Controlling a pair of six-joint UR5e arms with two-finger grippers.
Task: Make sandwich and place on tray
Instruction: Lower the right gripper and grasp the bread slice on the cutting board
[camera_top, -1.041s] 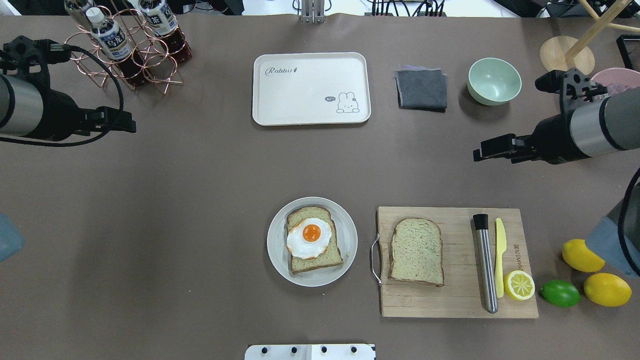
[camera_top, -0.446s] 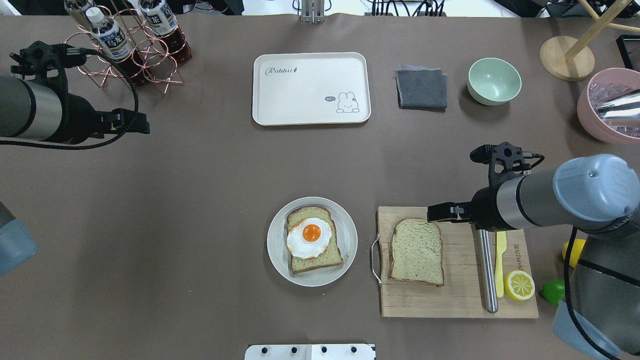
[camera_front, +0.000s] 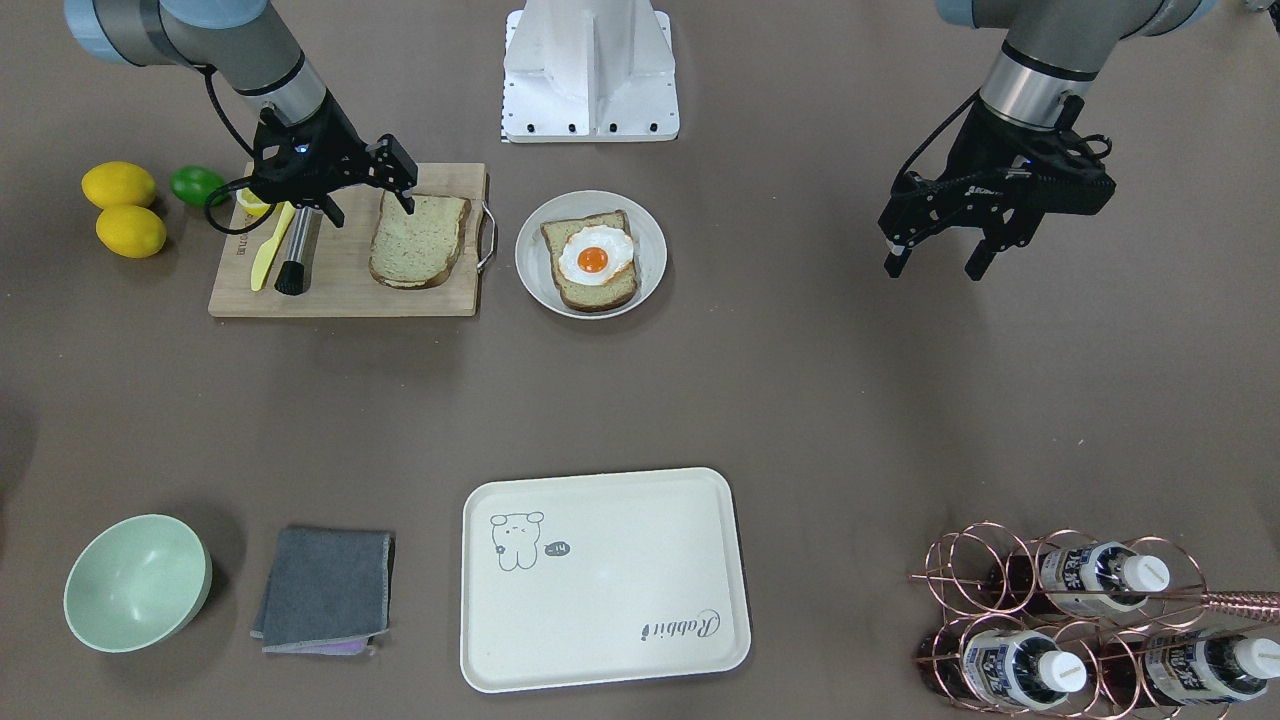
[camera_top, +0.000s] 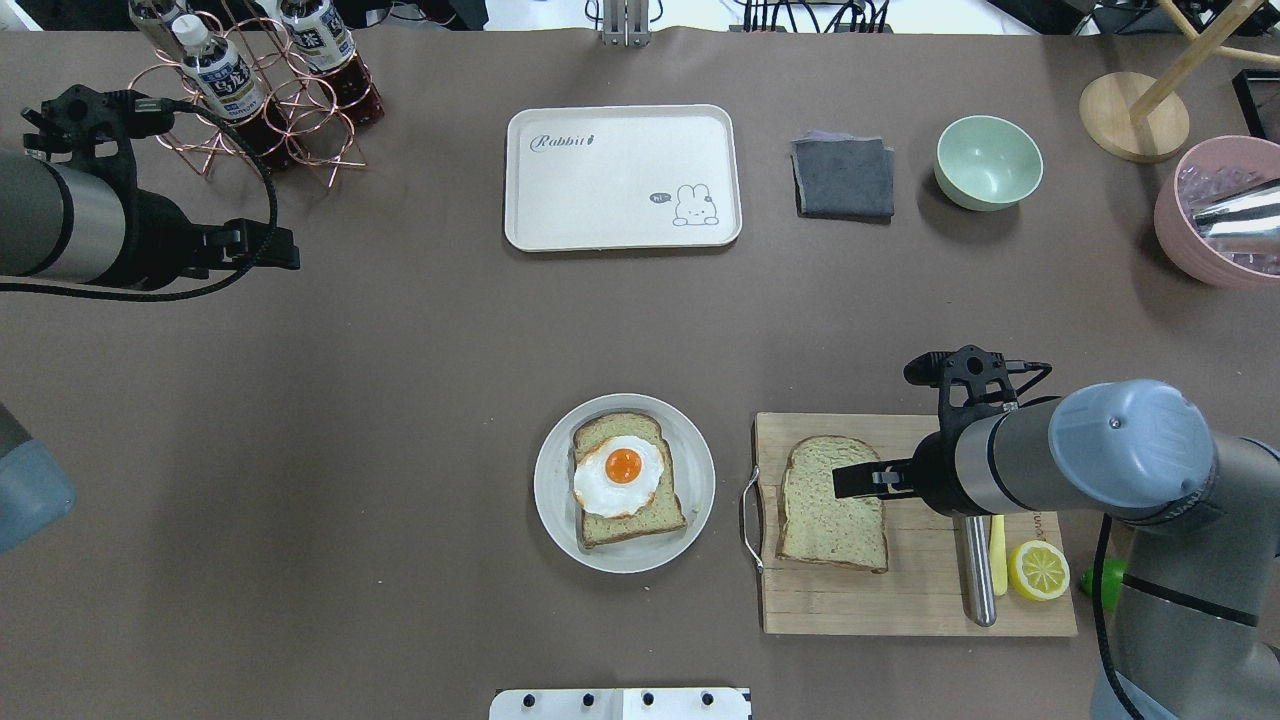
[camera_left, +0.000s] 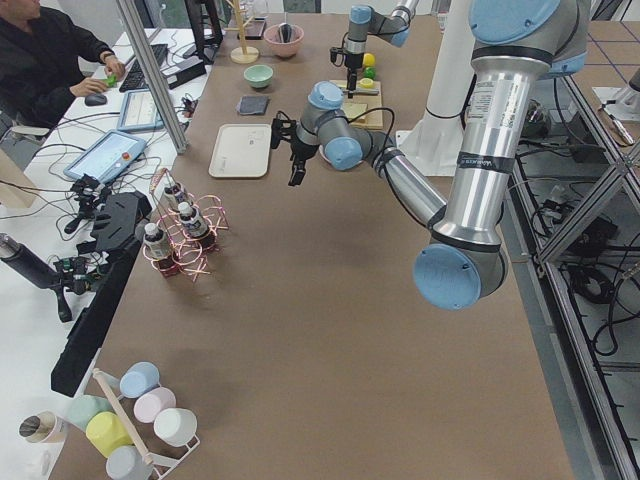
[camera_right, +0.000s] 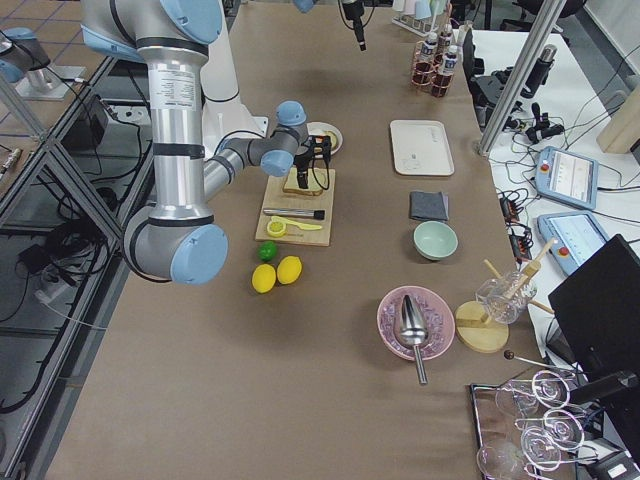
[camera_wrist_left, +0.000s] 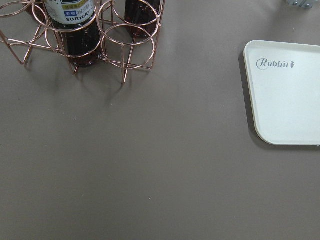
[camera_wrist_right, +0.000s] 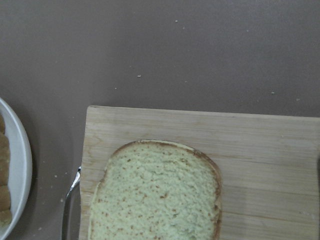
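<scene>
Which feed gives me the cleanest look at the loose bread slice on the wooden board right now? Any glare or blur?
Right wrist view: light brown bread slice sharp, evenly lit, no glare, though cropped at the bottom edge. Overhead view: sharp too, but the right gripper overlaps the slice's right side.

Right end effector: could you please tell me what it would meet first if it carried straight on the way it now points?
Pointing down, the right end effector would probably meet the bare light-brown bread slice first, near its edge; otherwise the rectangular wooden cutting board under it. Depth is unclear.
</scene>
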